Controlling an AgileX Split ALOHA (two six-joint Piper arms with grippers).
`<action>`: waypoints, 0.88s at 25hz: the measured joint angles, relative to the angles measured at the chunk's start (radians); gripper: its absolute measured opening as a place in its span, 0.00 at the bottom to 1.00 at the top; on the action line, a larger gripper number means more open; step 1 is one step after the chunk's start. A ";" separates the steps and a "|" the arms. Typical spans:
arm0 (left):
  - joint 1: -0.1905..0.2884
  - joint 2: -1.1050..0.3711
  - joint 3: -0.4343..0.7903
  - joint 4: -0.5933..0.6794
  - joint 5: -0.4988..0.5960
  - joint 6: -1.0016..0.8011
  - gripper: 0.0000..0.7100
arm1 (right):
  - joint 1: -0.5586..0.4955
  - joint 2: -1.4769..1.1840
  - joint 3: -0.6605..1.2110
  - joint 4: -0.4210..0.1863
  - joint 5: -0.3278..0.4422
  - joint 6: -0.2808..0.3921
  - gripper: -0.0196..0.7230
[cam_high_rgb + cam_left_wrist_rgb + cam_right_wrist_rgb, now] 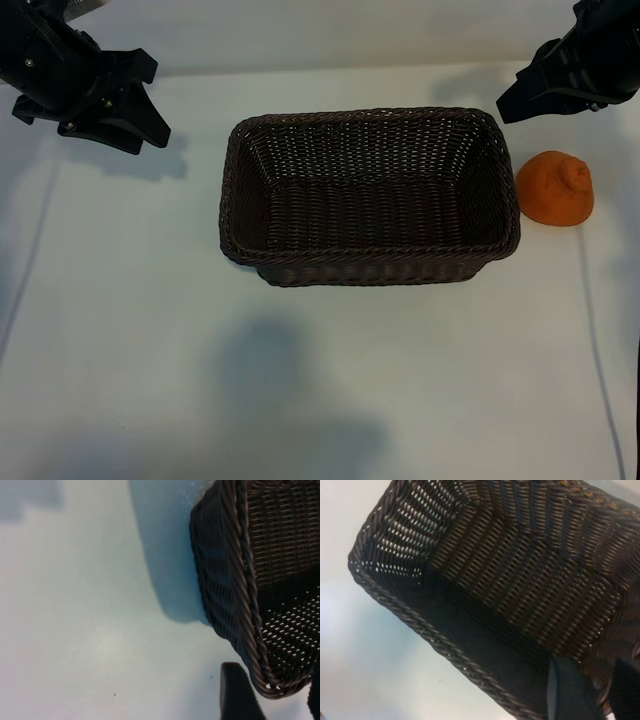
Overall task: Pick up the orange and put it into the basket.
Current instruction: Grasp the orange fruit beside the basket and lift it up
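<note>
On the white table [150,330], right in the middle, sits the basket [370,258], dark wicker and nothing inside it, and just beside its right-hand end, on the bare surface, rests the orange [555,188], stem nub turned up, close to the rim but not touching it as far as I can see. Up at the far right corner hangs the right gripper [515,100], tilted down, fingers [567,692] parted with nothing between them; it is the nearer arm to the fruit, so I'd judge it the one to make the pick. Its wrist camera looks straight into the basket's hollow, not at the fruit, which suggests it needs to swing outward first. Over at the far left corner waits the left gripper [135,115], well apart from the basket, fingers also spread and empty, apparently kept out of the way. Nothing is lifted yet; the job looks to be at its very start, and that low sloping wall should make the drop easy.
</note>
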 joint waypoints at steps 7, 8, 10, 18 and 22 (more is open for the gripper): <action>0.000 0.000 0.000 0.000 0.000 0.000 0.56 | 0.000 0.000 0.000 -0.030 -0.009 0.001 0.41; 0.000 0.000 0.000 0.000 0.000 0.000 0.56 | 0.000 0.000 0.000 -0.048 -0.008 0.007 0.45; 0.000 0.000 0.000 0.000 0.000 0.000 0.56 | 0.000 0.000 0.000 -0.078 -0.007 0.030 0.55; 0.000 0.000 0.000 0.000 0.000 0.000 0.56 | 0.000 0.000 0.000 -0.251 -0.009 0.146 0.86; 0.000 0.000 0.000 0.000 0.000 0.000 0.56 | 0.000 0.000 0.000 -0.334 -0.024 0.194 0.86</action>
